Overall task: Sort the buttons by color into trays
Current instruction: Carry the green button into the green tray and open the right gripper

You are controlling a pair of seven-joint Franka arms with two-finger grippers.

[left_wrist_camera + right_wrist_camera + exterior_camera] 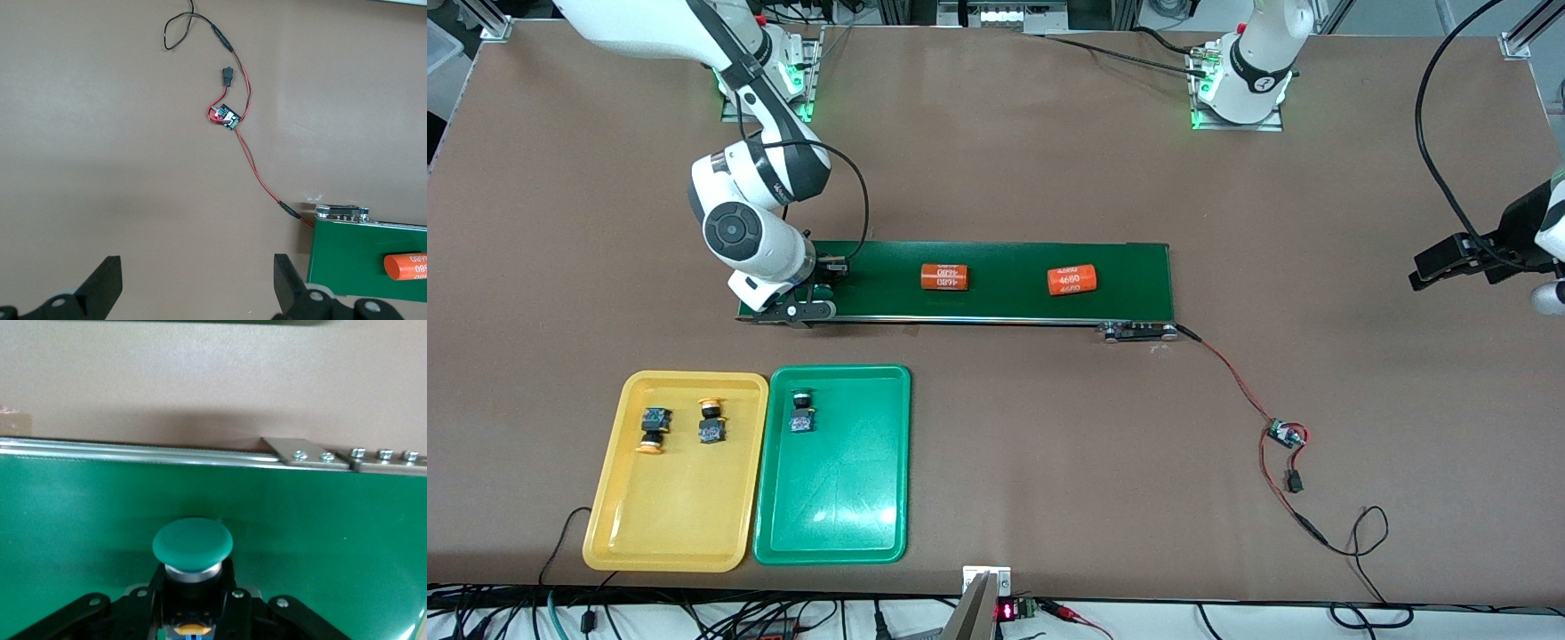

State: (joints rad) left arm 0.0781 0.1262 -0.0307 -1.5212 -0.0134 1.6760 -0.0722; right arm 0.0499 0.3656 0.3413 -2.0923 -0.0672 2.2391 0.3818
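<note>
My right gripper [193, 600] is shut on a green-capped button [193, 543] that stands on the dark-green belt [333, 520]. In the front view this gripper [823, 286] sits low over the belt's end nearest the right arm, and its hand hides the button. Two yellow-capped buttons [654, 429] [711, 420] lie in the yellow tray [605, 524]. One green-capped button [803, 412] lies in the green tray [836, 498]. My left gripper [198, 280] waits open over bare table past the belt's other end [1427, 267].
Two orange labelled cylinders [944, 277] [1072, 280] lie on the conveyor belt [1005, 307]. A red-and-black wire runs from the belt's end to a small circuit board [1286, 434] on the table. The trays sit side by side, nearer the front camera than the belt.
</note>
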